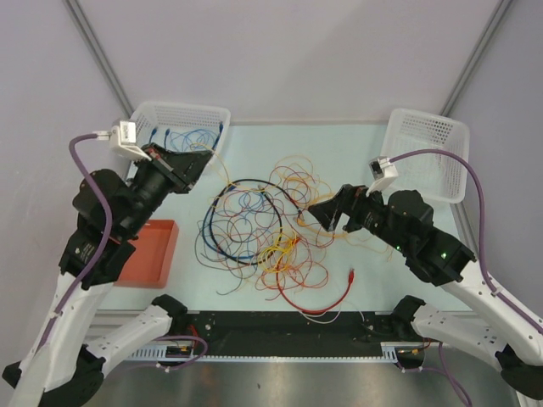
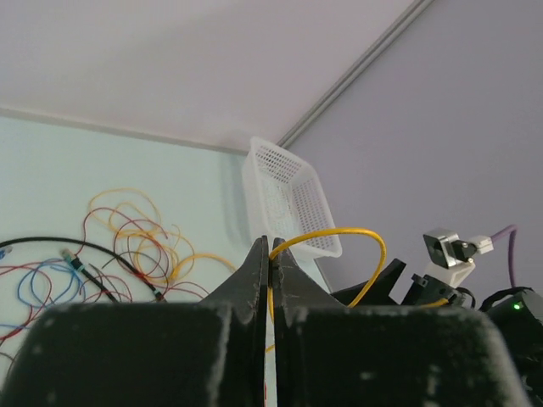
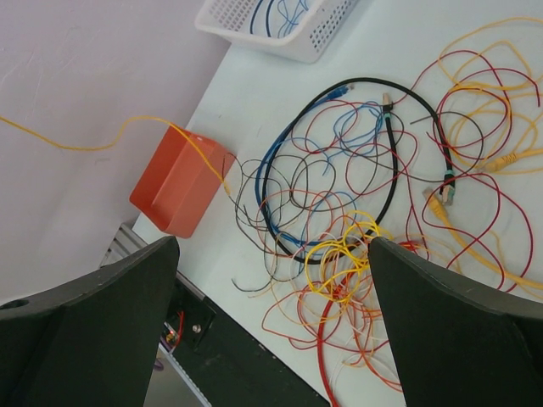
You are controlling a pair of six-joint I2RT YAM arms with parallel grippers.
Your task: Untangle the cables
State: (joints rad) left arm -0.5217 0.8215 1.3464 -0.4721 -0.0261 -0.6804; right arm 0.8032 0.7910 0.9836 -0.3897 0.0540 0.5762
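The cables point(image 1: 263, 225) lie in a loose tangle of red, orange, yellow, blue and black wires at mid-table. Among them are a black loop point(image 3: 390, 161) and a thick red cable point(image 1: 327, 298) near the front. My left gripper point(image 1: 206, 158) is raised beside the left basket and shut on a thin yellow cable point(image 2: 356, 233). That cable arcs out from between the closed jaws point(image 2: 271, 246) and trails down toward the pile point(image 3: 199, 153). My right gripper point(image 1: 327, 216) hangs open over the tangle's right side. Its fingers point(image 3: 458, 322) stand wide apart above a yellow knot point(image 3: 344, 250) and hold nothing.
A white basket point(image 1: 222, 114) at the back left holds several blue cables point(image 1: 191, 136). A second white basket point(image 1: 428, 153) stands at the back right. An orange tray point(image 1: 148, 254) sits at the left front. A black rail point(image 1: 280, 326) runs along the table's near edge.
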